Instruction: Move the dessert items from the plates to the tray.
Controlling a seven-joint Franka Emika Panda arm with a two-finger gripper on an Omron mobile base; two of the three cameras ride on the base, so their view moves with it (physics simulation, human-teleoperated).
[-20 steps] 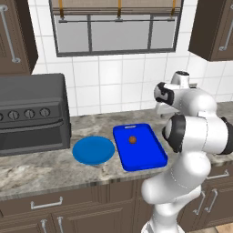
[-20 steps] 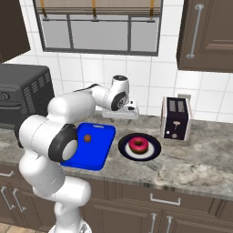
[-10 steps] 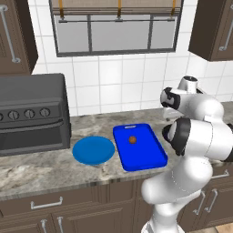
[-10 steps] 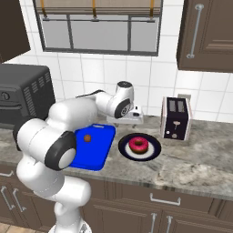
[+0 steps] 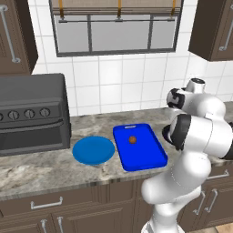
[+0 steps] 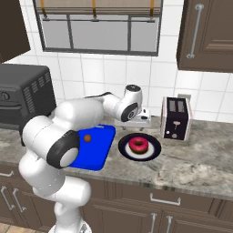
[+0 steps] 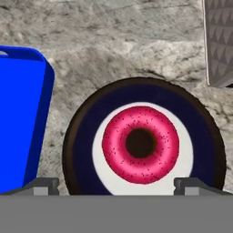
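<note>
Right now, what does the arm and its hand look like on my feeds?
The arm is glossy white with rounded, bulbous links and dark grey-black rings at the joints. The hand is a small white block. Its two fingertips are small and dark grey. No cables or markings are visible.

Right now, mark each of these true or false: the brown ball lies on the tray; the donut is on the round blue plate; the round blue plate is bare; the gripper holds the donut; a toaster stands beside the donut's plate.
1. The brown ball lies on the tray. True.
2. The donut is on the round blue plate. False: it sits on the small dark-rimmed plate.
3. The round blue plate is bare. True.
4. The gripper holds the donut. False: it is open above it.
5. A toaster stands beside the donut's plate. True.
</note>
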